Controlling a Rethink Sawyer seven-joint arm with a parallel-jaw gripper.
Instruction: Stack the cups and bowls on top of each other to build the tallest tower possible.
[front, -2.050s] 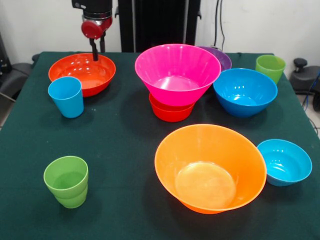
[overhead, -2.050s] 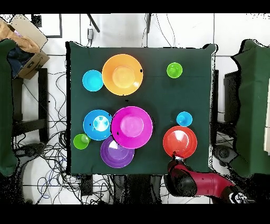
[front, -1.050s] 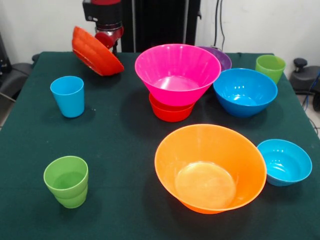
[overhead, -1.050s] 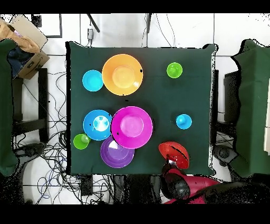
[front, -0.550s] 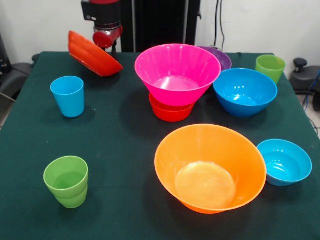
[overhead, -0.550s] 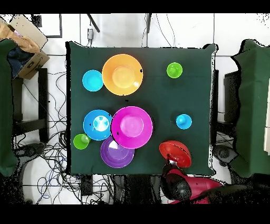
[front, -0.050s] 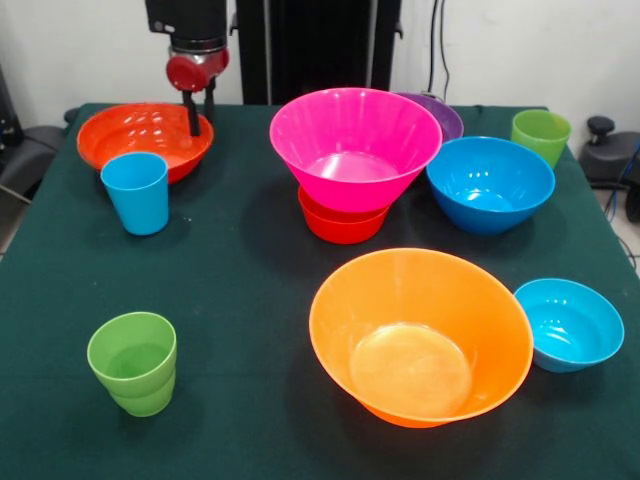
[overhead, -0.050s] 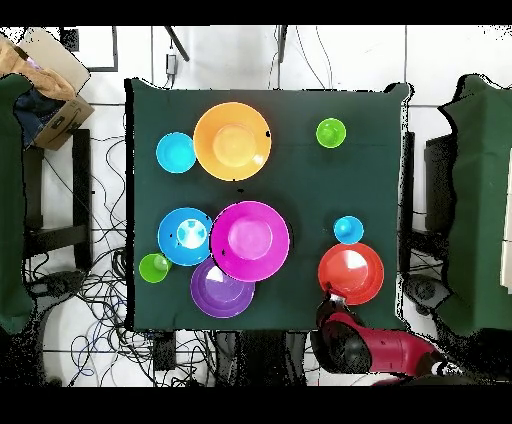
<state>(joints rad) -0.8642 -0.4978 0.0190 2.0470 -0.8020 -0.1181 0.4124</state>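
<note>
1. Progress is pretty thin so far. The only stacking I can see is the pink bowl (front, -0.050s: 354, 143) sitting on a small red bowl (front, -0.050s: 340, 225) mid-table. That's the whole tower right now.
2. Everything else is loose on the green table (front, -0.050s: 240, 290): big orange bowl (front, -0.050s: 420, 335) up front, small blue bowl (front, -0.050s: 568, 324) touching its side, blue bowl (front, -0.050s: 490, 183) just beside the pink one, purple bowl (front, -0.050s: 438, 112) tucked behind it.
3. Cups: sky blue cup (front, -0.050s: 135, 192) right in front of the red-orange bowl (front, -0.050s: 143, 138), one green cup (front, -0.050s: 133, 362) at the front corner, another green cup (front, -0.050s: 541, 135) at the back by the blue bowl. None stacked.
4. The gripper (front, -0.050s: 198, 108) hangs straight down off the arm (overhead, -0.050s: 365, 345), at the red-orange bowl's back rim. The bowl looks flat on the table.
5. Its two fingers have the rim about between them, but I honestly can't tell if it's actually pinching the rim or has let go.
6. Basically nearly all the work is left.
</note>
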